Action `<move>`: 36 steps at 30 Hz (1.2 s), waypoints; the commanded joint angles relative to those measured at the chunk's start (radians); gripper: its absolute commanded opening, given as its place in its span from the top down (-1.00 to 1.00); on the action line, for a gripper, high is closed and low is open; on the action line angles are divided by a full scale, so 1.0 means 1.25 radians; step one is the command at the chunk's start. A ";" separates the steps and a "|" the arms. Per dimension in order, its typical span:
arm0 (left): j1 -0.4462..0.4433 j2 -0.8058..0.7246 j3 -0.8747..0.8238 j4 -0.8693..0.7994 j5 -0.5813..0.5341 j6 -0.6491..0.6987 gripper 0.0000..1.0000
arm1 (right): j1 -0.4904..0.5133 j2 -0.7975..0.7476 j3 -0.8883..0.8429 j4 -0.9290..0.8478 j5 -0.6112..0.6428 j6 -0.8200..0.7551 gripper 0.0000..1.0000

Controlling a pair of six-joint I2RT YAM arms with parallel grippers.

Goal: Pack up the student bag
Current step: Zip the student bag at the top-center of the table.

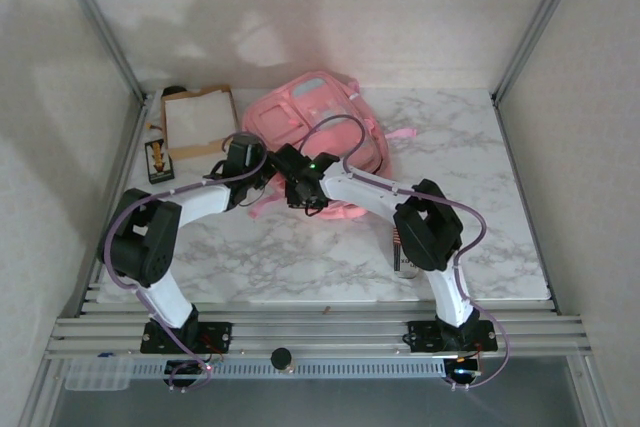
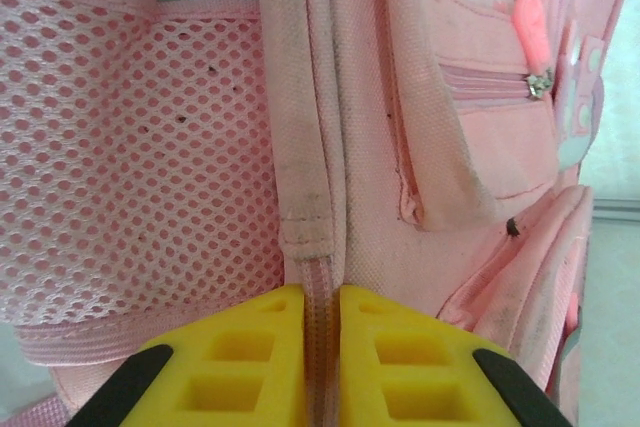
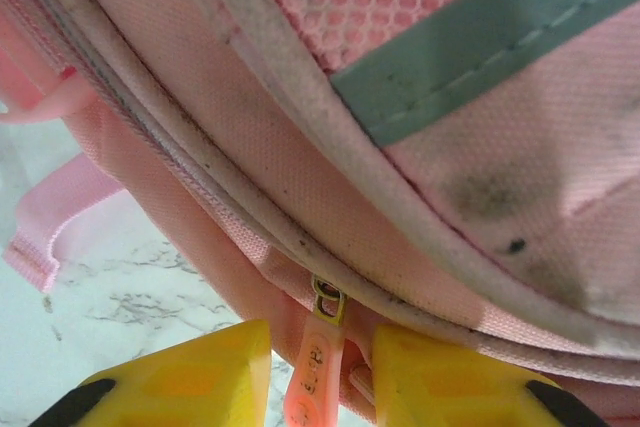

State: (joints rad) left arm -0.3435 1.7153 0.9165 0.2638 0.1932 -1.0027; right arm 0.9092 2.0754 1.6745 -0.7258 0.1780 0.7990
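Left pincer (image 2: 320, 299) is clamped on a pink seam strip (image 2: 318, 272) at the near edge of the student bag (image 1: 310, 107); right pincer (image 3: 320, 345) is spread around the zip pull (image 3: 312, 372). Unzipping is judged in hand: the pull must be gripped and drawn. The bag is laid far-centre on the table (image 1: 470, 177).

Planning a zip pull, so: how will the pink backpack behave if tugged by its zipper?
The student bag is probably floppy: its soft fabric folds and creases, so it would bunch rather than resist. It likely slides on the smooth marble table unless anchored, as the left gripper pinching its seam strip does.
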 commanded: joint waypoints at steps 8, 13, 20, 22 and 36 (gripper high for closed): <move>-0.007 0.024 -0.022 0.041 0.030 -0.025 0.72 | -0.015 0.045 -0.011 0.088 -0.022 0.000 0.61; -0.008 0.021 -0.022 0.037 0.027 -0.026 0.72 | -0.016 0.011 -0.018 0.101 -0.006 0.003 0.85; 0.004 0.038 0.003 0.011 0.018 -0.009 0.76 | -0.015 -0.047 -0.025 0.045 -0.001 -0.019 1.00; 0.013 0.036 0.013 0.000 0.006 0.004 0.90 | -0.016 -0.080 -0.055 0.015 0.019 -0.032 1.00; 0.113 0.047 0.099 -0.097 0.013 0.070 1.00 | -0.200 -0.380 -0.338 -0.051 0.131 -0.129 1.00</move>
State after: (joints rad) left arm -0.2840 1.7496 0.9901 0.1776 0.3046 -0.9642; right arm 0.7074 1.6646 1.2823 -0.6502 0.2199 0.6849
